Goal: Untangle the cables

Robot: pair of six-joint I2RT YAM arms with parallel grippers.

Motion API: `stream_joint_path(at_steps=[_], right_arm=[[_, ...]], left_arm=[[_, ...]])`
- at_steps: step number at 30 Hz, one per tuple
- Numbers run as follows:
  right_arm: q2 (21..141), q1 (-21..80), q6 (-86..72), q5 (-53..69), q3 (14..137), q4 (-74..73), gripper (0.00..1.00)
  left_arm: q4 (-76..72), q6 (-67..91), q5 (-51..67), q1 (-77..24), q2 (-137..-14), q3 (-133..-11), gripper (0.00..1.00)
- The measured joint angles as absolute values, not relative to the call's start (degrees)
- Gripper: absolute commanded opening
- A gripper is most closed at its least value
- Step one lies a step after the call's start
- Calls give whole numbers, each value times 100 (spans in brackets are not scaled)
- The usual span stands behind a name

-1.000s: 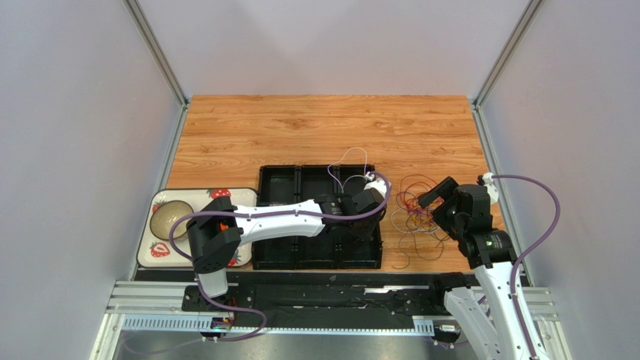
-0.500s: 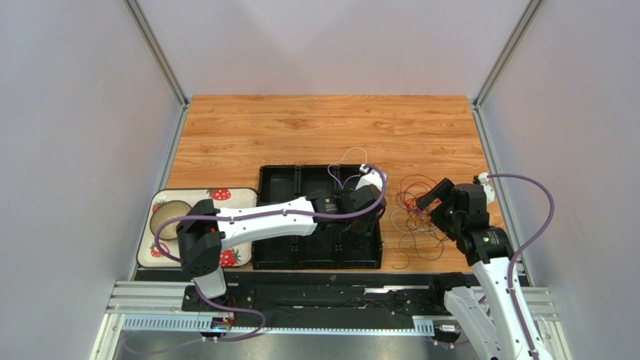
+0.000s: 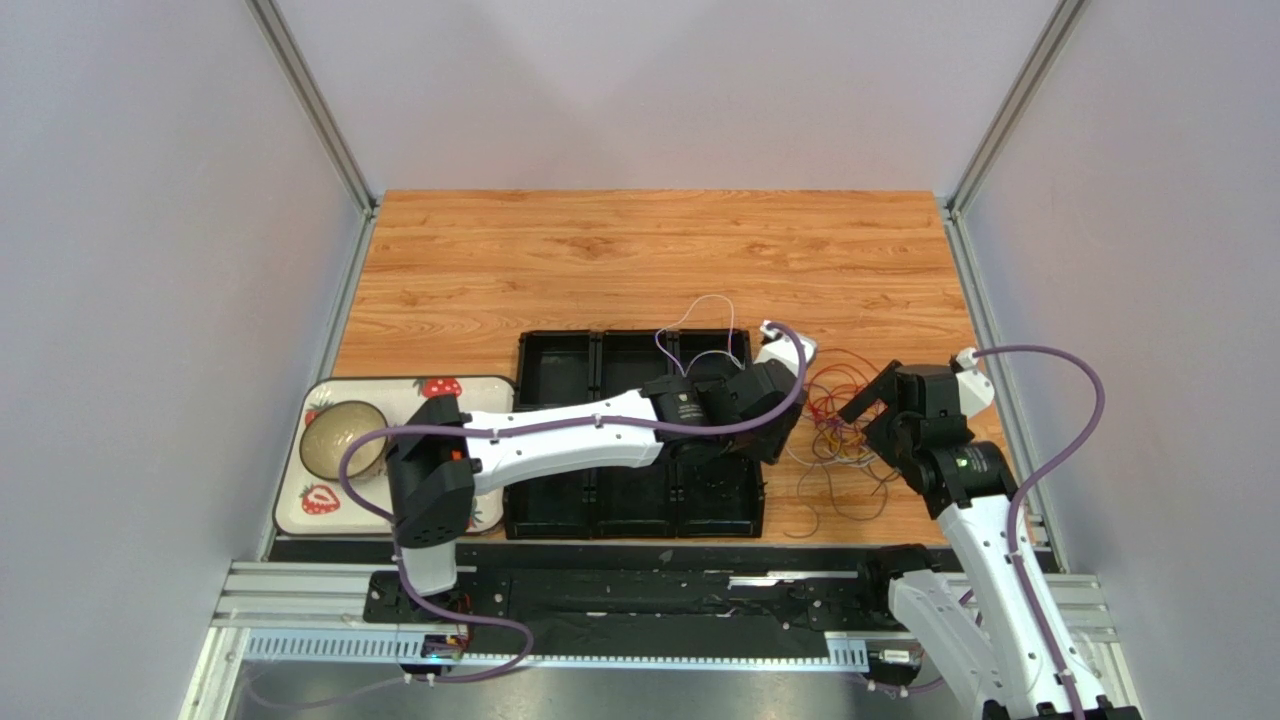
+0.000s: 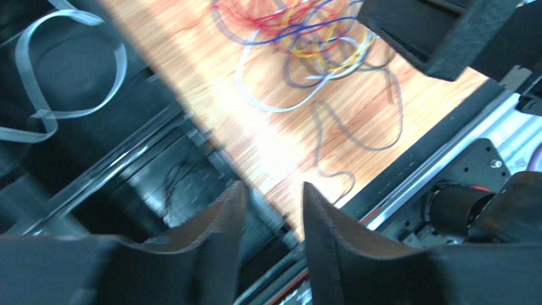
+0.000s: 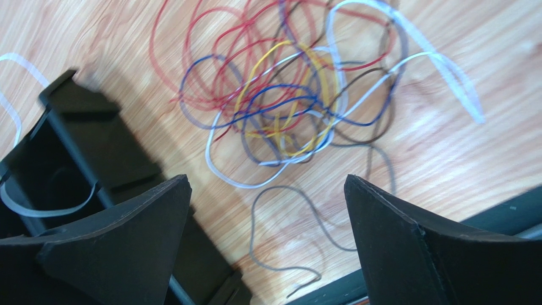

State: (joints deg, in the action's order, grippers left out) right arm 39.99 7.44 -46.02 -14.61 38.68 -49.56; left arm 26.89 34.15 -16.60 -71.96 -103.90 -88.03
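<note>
Wooden tabletop [image 3: 601, 255], cables [image 5: 286, 101] clearest from wrists, right gripper [image 5: 267, 184] wide, left gripper [image 4: 273, 190] narrow, empty

From above, the left arm [image 3: 571, 435] is covering much of the right compartments of the black tray [image 3: 559, 368], and the fingertips of the left gripper [image 4: 273, 190] are hiding under its wrist. The cables [image 3: 831, 428] are showing too thin there to tell strand from strand. In the left wrist view, blur is smearing the tray and the cables (their top is running off the frame). In the right wrist view, the top edge is cutting the cables, and the left edge is cutting a white cable [image 5: 44, 206] in the tray.
</note>
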Motion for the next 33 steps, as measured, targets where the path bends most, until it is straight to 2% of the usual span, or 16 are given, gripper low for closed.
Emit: stream_joint_path(at_steps=[2,6,9,14,22,26,30,33], right_arm=[[3997,749,-4665,-1806,3865,-5026,97],[4012,746,-4847,-2668,3865,-5057,98],[4119,690,-5052,-3256,3894,-5078,99],[4550,449,-5323,-3824,4309,-5140,99],[5133,-355,-5308,-3697,4558,-4912,99],[5277,-832,-5137,-3044,4125,-4392,100],[5793,-989,-4895,-2386,3704,-3894,100],[6016,-989,-4751,-1975,3516,-3588,93]], left_arm=[[2445,3288,-1503,-7196,-10602,-8877,63],[1992,2919,-1066,-7196,-11004,-8938,73],[1662,2471,-642,-7194,-11371,-9155,73],[1411,1597,178,-7089,-12258,-10217,71],[1603,1000,893,-6665,-13548,-12171,67],[1492,991,1002,-6440,-13611,-11922,68],[1203,1026,1031,-6233,-13299,-10801,68],[1087,1083,1031,-6125,-13141,-10250,67]])
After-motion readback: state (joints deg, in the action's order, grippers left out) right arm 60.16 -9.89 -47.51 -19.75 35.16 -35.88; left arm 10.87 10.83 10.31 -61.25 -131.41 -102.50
